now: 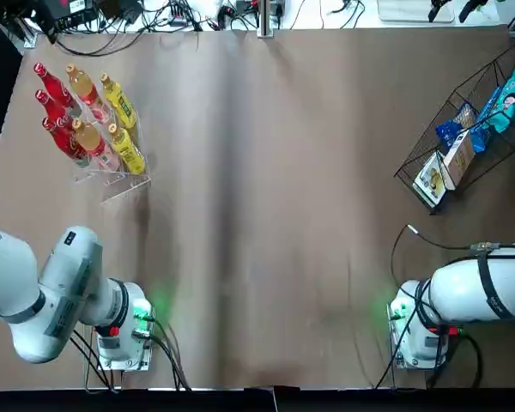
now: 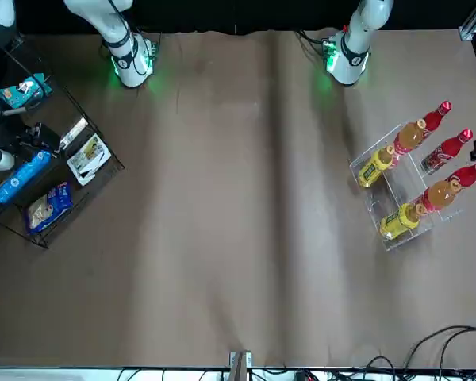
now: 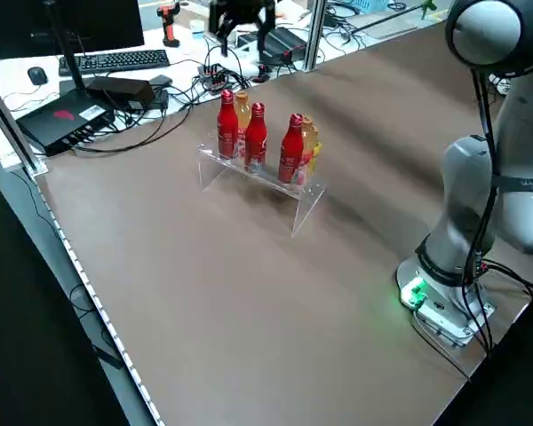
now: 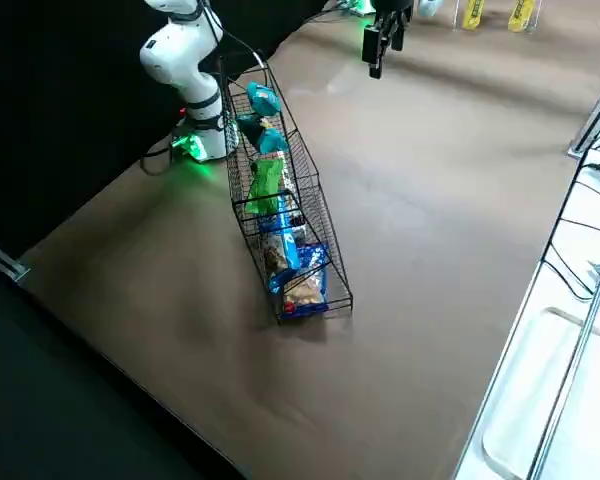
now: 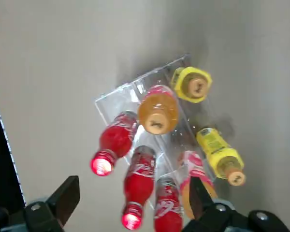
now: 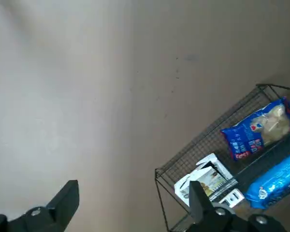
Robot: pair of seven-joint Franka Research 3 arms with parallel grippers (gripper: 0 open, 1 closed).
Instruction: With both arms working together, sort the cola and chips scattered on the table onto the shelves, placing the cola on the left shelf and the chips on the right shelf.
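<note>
Hanging open beside the clear rack (image 5: 104,100), my left pincer (image 5: 135,200) could topple the standing red colas (image 5: 139,179) if it swings low. My right pincer (image 6: 134,200), also open, could snag the wire basket (image 6: 193,142) holding the green chips (image 4: 266,184).

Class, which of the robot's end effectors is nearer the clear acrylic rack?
Left. The left end effector hovers open near the red-bottle side of the clear acrylic rack; the right end effector is across the table, by the black wire basket.
</note>
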